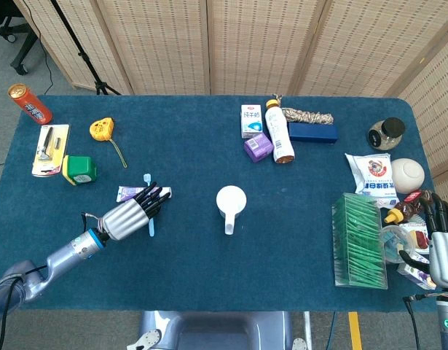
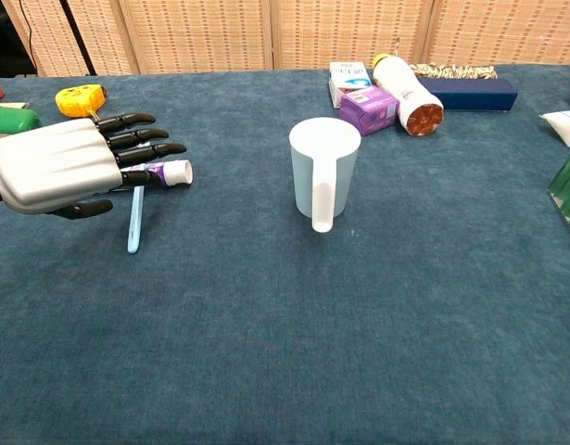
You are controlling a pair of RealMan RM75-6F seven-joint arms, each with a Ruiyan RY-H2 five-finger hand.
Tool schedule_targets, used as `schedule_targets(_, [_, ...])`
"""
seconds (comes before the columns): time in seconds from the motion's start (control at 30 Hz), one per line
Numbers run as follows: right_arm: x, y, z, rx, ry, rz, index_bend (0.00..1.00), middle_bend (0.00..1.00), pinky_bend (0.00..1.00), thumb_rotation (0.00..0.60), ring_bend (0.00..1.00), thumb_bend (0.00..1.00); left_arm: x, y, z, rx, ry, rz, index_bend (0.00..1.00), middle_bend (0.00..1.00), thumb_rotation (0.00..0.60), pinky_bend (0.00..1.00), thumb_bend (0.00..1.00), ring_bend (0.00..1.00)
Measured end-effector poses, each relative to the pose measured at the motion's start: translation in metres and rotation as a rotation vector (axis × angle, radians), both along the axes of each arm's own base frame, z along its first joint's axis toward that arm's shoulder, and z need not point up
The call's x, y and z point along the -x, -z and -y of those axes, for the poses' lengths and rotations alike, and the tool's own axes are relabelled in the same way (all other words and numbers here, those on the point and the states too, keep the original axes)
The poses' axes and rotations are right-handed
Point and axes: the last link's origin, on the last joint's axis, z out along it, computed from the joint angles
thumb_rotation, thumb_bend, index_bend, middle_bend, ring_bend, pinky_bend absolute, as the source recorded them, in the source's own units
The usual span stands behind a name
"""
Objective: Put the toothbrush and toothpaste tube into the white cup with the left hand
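Our left hand (image 2: 53, 171) floats flat, fingers (image 2: 141, 148) spread, holding nothing. The toothbrush (image 2: 134, 215) and toothpaste tube (image 2: 171, 172) lie under them on the bench. We think grabbing comes next. The white cup (image 2: 323, 176) stands beyond the fingertips. Our right hand (image 1: 442, 244) rests with fingers spread, empty.

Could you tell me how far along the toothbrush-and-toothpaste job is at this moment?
Nothing looks done: the white plastic cup stands with nothing sticking out of it. The light blue toothbrush and purple toothpaste tube lie crossed on the blue cloth table. In hand: the left hand hovers over them, fingers extended, gripping nothing. Left: grasping and dropping both into the cup. The right hand sits idle.
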Motion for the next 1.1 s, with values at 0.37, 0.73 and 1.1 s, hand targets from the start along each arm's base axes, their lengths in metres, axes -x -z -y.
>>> schedule_targets(0.37, [0.0, 0.0, 0.0, -0.002, 0.002, 0.005, 0.0, 0.0, 0.0, 0.6, 0.0, 0.0, -0.002, 0.012, -0.001, -0.006, 0.007, -0.015, 0.34, 0.0, 0.6, 0.0, 0.42, 0.0])
schedule_targets(0.73, [0.0, -0.001, 0.0, -0.001, 0.003, 0.006, 0.0, 0.0, 0.0, 0.6, 0.0, 0.0, -0.004, 0.016, -0.002, -0.015, 0.013, -0.041, 0.36, 0.0, 0.6, 0.0, 0.44, 0.0])
schedule_targets(1.1, [0.001, 0.0, 0.001, -0.004, 0.004, 0.009, 0.0, 0.0, 0.0, 0.6, 0.0, 0.0, -0.006, 0.02, -0.002, -0.023, 0.024, -0.045, 0.43, 0.0, 0.6, 0.0, 0.47, 0.0])
